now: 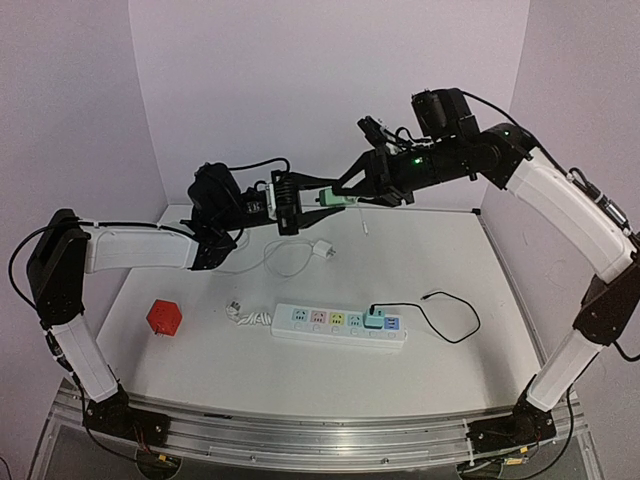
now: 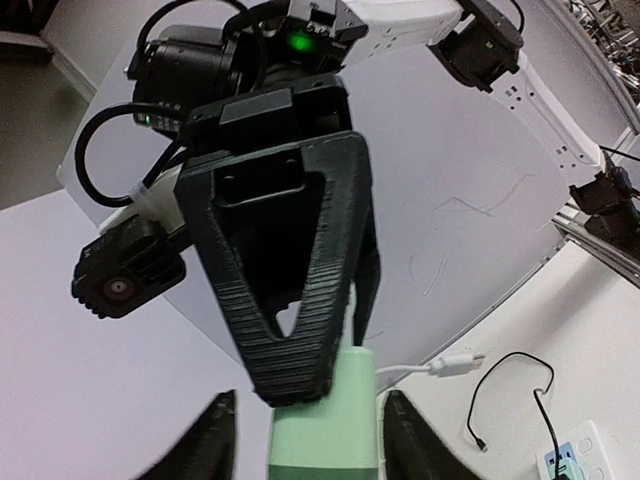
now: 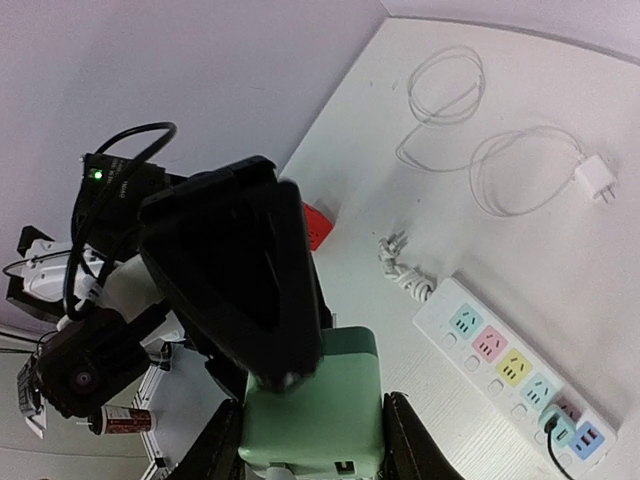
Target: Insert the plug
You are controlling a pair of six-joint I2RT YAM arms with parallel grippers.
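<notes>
Over white table, right gripper clamped plug; left gripper gaped astride it. I judged square closure necessary before release.

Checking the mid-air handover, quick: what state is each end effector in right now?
Left end effector: open, straddling the green plug, gap on one side.
Right end effector: closed on the green plug.

Arms raised, left tool facing right tool
</notes>
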